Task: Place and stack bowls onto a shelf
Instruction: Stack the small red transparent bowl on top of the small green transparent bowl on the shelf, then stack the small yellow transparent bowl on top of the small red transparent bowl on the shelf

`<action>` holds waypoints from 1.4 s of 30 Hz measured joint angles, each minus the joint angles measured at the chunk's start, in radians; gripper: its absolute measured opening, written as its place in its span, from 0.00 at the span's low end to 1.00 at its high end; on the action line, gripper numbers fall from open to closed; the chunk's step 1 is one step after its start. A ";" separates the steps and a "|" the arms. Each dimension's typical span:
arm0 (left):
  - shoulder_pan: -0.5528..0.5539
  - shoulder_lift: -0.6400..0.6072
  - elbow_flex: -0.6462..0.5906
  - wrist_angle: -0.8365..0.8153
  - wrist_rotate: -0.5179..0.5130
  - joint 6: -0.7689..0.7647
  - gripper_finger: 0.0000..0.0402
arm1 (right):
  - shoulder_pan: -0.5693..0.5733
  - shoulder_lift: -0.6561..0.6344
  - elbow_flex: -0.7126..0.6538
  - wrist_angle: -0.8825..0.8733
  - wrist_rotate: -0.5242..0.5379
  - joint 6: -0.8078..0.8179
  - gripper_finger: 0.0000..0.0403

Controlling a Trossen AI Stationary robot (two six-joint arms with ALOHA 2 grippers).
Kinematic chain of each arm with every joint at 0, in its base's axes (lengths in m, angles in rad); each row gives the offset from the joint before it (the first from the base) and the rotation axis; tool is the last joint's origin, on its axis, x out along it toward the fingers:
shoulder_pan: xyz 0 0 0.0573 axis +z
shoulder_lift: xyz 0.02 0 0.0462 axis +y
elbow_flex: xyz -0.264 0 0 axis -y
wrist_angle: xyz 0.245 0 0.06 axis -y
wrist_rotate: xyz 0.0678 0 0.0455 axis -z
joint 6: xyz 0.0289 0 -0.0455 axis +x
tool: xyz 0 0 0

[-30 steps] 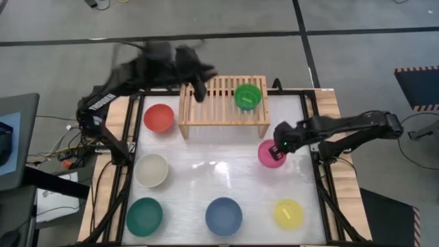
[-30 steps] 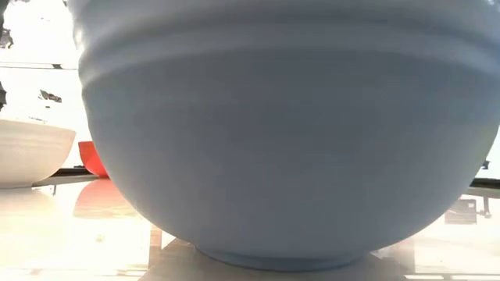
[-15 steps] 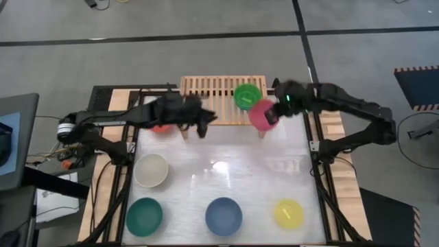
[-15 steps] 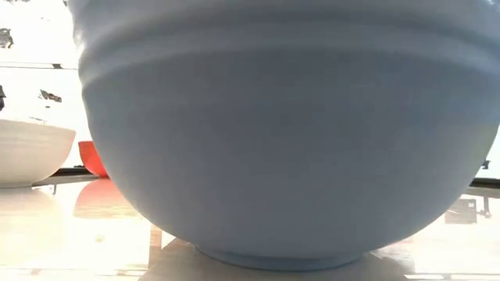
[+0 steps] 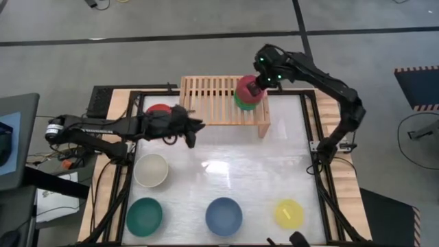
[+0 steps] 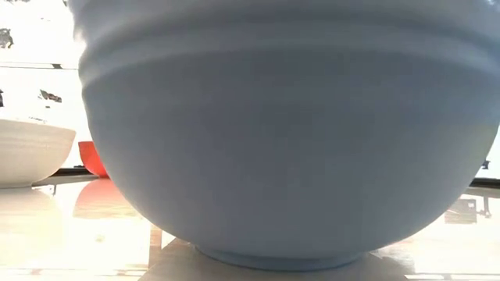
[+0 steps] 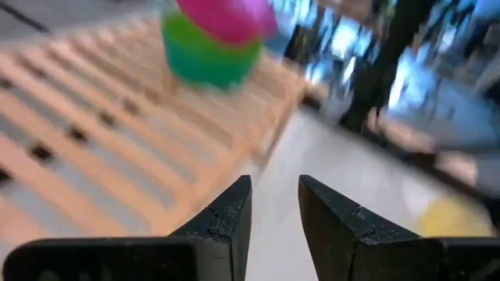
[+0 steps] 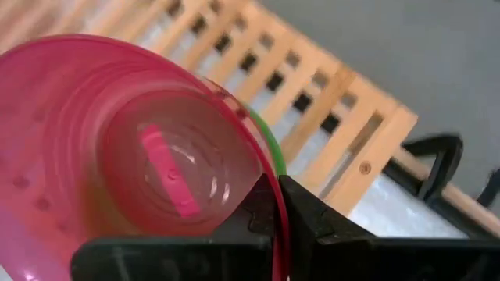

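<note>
A lime green bowl (image 5: 247, 103) stands on the right end of the light-wood shelf (image 5: 212, 96). Just over it is a magenta bowl (image 5: 247, 87), tilted, with my right gripper (image 5: 256, 86) shut on it. Whether the two bowls touch I cannot tell. In front of the shelf my left gripper (image 5: 198, 128) is open with nothing between its fingers, next to the red bowl (image 5: 159, 109), which the left arm partly covers. On the table stand the cream bowl (image 5: 151, 170), dark green bowl (image 5: 144, 216), blue bowl (image 5: 223, 216) and yellow bowl (image 5: 289, 213). My right gripper pinches the magenta bowl's rim (image 8: 262, 156), one finger inside the bowl and one outside. The fingers slant down from the table's right and far side. The bowl hangs tilted over the lime green bowl (image 8: 270, 139), its hollow turned toward the wrist.
In the low view the blue bowl (image 6: 289, 140) fills nearly the whole picture, with the cream bowl (image 6: 31, 152) and red bowl (image 6: 92, 158) behind it at the left. The shelf's left and middle slats (image 7: 86, 133) are bare. The table's middle (image 5: 226, 165) is free.
My right gripper has carried the magenta bowl up from the table's right side toward the far edge, to above the lime green bowl on the shelf. My left gripper has come down from over the shelf toward the near edge, to beside the red bowl.
</note>
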 joint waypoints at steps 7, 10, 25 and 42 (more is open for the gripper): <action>-0.023 -0.003 0.001 -0.012 -0.044 0.052 0.23 | -0.002 0.031 0.024 -0.035 -0.014 0.000 0.24; -0.025 -0.004 0.001 -0.008 -0.039 0.054 0.23 | -0.002 0.029 0.024 -0.010 -0.014 0.000 0.33; -0.023 -0.004 0.001 -0.013 -0.040 0.027 0.23 | 0.032 -0.056 0.025 0.007 0.088 0.022 0.54; -0.023 -0.004 0.001 -0.009 -0.057 0.103 0.36 | 0.264 -0.176 0.025 -0.079 0.177 0.216 0.53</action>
